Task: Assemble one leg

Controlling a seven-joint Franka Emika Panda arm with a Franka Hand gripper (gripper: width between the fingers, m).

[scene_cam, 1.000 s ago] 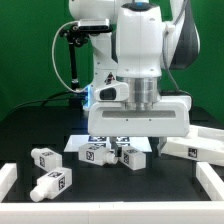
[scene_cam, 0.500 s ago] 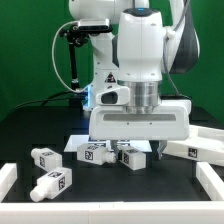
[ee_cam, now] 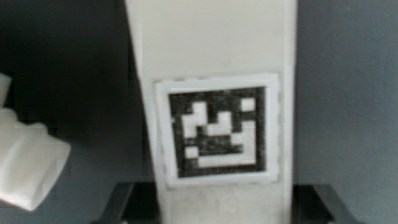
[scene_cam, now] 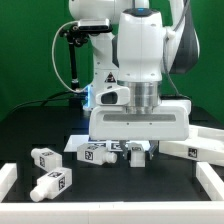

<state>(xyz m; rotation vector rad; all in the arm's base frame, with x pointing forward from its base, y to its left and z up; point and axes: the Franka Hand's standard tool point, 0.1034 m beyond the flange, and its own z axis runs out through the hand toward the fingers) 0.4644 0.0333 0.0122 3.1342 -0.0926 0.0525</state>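
White and stiff, the tabletop looks light but broad, so it would probably swing if gripped off-centre. The middle of its narrow edge is the sensible hold. It rests on the right side of the worktop, long axis level, running from the exterior view's left to its right. The end effector is closed narrowly on a leg, fingers either side, just by a tag. Another leg lies on the worktop beside it.

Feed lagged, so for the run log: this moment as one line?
gripper: shut on leg | tabletop: resting on right side of table | legs: one held, others loose on table | stage: no leg seen on tabletop
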